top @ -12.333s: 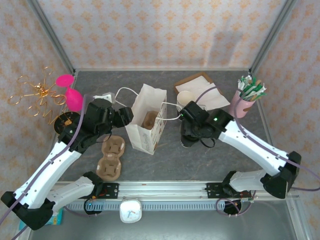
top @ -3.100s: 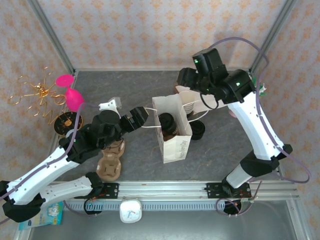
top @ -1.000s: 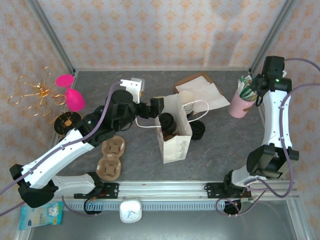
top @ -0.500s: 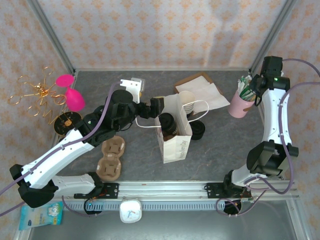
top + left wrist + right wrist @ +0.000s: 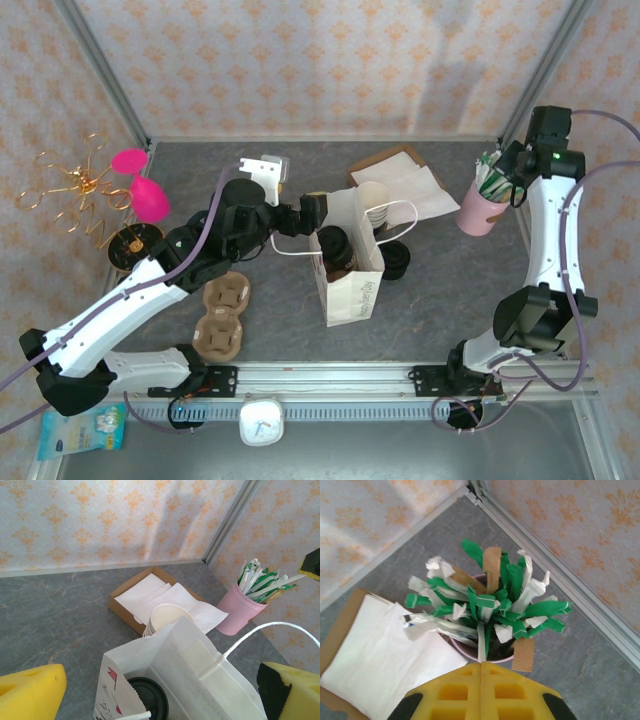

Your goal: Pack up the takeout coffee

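Counting on the surface: one white paper bag (image 5: 352,272), one takeout coffee (image 5: 333,243), one stack of lidless cups (image 5: 371,197), one pink cup (image 5: 477,213) of sachets, one napkin tray (image 5: 398,156), one brown two-cup carrier (image 5: 227,294). (ana)

Where's the coffee, which way up? (raj)

Inside the bag, at its left end. Upright, black lid up, long axis vertical. (ana)

Hands? (raj)

Left hand (image 5: 304,216) at the bag's upper left corner, spread wide, gripping nothing. Right hand (image 5: 481,682) well right of the bag over the pink cup, pads pressed together. Can't tell if a sachet is pinched. (ana)
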Robot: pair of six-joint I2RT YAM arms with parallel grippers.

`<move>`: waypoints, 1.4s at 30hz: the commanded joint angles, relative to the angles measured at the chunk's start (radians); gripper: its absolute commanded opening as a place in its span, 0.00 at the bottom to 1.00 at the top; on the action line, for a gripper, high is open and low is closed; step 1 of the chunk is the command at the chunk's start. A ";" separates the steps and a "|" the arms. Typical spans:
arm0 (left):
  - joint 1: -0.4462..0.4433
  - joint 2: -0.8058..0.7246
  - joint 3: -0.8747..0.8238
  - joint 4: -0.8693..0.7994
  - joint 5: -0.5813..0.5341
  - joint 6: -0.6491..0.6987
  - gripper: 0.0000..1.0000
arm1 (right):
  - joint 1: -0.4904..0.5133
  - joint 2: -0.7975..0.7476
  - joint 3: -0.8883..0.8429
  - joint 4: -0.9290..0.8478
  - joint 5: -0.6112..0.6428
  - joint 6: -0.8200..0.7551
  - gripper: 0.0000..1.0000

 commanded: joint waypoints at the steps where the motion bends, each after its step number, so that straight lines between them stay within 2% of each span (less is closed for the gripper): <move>1: 0.005 -0.004 0.039 0.003 -0.025 0.013 0.99 | -0.007 -0.053 0.047 -0.026 -0.028 0.011 0.00; 13: 0.005 -0.030 0.053 -0.025 -0.087 -0.039 0.99 | -0.007 -0.171 0.154 -0.076 -0.140 0.003 0.00; 18: 0.006 -0.051 0.035 -0.020 -0.115 -0.072 0.99 | -0.007 -0.213 0.206 -0.048 -0.270 0.033 0.00; 26: 0.005 -0.086 0.020 -0.042 -0.176 -0.098 0.99 | -0.006 -0.300 0.177 0.088 -0.647 0.105 0.00; 30: 0.006 -0.112 0.014 -0.062 -0.211 -0.115 0.99 | 0.035 -0.330 0.176 0.132 -0.746 0.145 0.00; 35: 0.006 -0.145 0.008 -0.104 -0.234 -0.141 0.99 | 0.107 -0.371 0.190 0.110 -0.804 0.156 0.00; 42: 0.006 -0.193 -0.009 -0.173 -0.247 -0.196 0.99 | 0.189 -0.433 0.127 0.027 -0.823 0.141 0.00</move>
